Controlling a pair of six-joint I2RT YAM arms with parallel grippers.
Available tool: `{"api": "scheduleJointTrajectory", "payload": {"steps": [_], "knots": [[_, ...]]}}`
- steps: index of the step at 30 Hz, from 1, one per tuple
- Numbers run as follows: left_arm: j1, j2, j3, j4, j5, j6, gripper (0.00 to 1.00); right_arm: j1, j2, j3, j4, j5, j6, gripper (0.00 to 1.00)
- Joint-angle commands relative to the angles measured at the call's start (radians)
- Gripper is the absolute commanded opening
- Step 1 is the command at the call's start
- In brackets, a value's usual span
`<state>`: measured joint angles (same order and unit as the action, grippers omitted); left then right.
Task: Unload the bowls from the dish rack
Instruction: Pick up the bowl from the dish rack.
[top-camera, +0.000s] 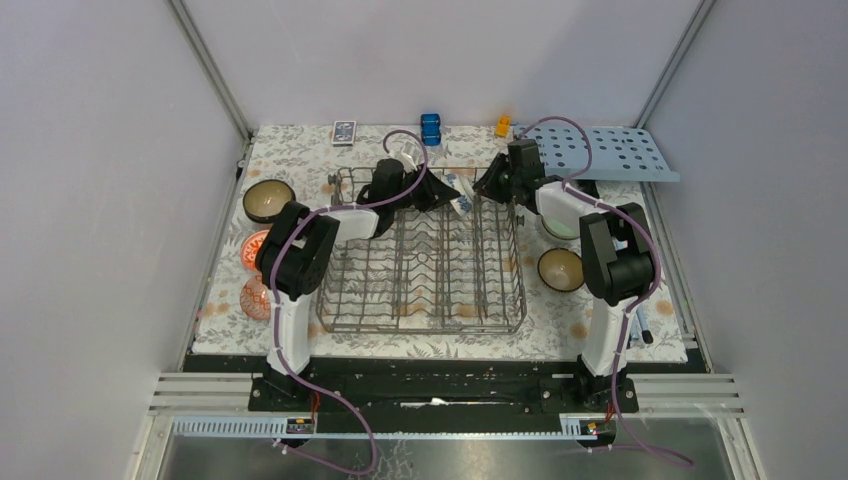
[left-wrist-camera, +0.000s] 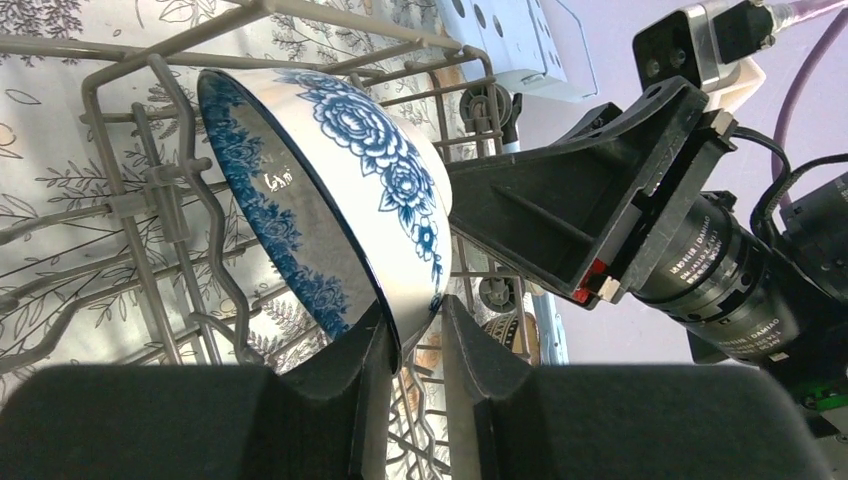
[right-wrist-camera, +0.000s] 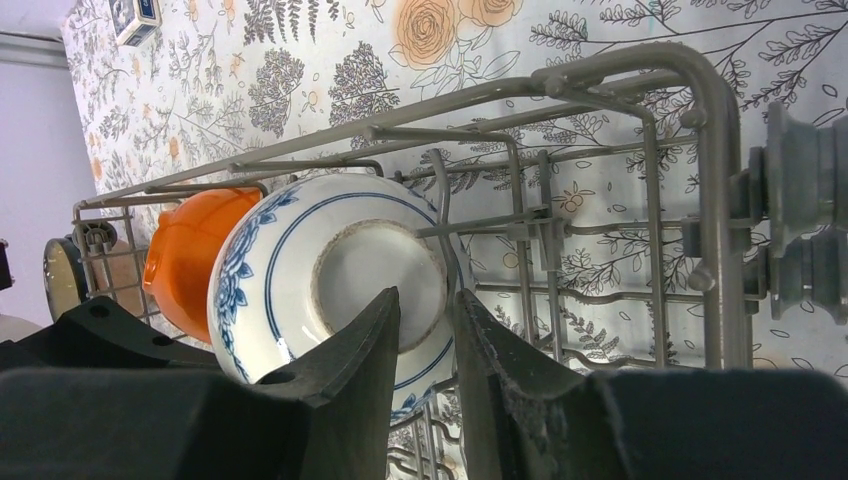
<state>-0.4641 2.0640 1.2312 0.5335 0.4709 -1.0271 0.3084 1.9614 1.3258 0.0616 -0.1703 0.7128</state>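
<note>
Left jaws clamped on blue-and-white bowl (left-wrist-camera: 330, 180) rim; bowl on edge, upper end of dish rack (top-camera: 420, 292). Right jaws straddle its foot, grip unclear.

I'm standing in a robotics lab test cell dressed up as a kitchen corner. Bare grey walls (top-camera: 100, 200) and aluminium framing posts (top-camera: 210, 68) box in the table beyond both claws. Back behind the left claw (left-wrist-camera: 415, 325) and right claw (right-wrist-camera: 428, 305), the arms are bolted to a black base plate (top-camera: 440, 380) on slotted rails (top-camera: 200, 392), with purple cables (top-camera: 560, 121) looping over them. Under the claws, a flower-printed cloth (top-camera: 300, 150), a wire dish rack (top-camera: 420, 327) and a patterned bowl (left-wrist-camera: 340, 160) give the only homely touch. A perforated light-blue board (top-camera: 620, 155) lies past the right claw.
</note>
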Motion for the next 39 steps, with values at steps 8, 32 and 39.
{"api": "scheduleJointTrajectory", "payload": {"steps": [8,32,39], "knots": [[-0.015,0.002,0.046,0.162,0.046,-0.02,0.13,0.001,0.007,-0.01,0.024,-0.05,0.003,0.34],[-0.001,-0.071,0.042,0.275,0.123,-0.052,0.0,-0.097,-0.197,-0.02,-0.026,-0.055,0.029,0.66],[-0.001,-0.147,0.012,0.29,0.135,-0.068,0.0,-0.109,-0.349,-0.025,-0.055,-0.04,0.048,0.7]]}}
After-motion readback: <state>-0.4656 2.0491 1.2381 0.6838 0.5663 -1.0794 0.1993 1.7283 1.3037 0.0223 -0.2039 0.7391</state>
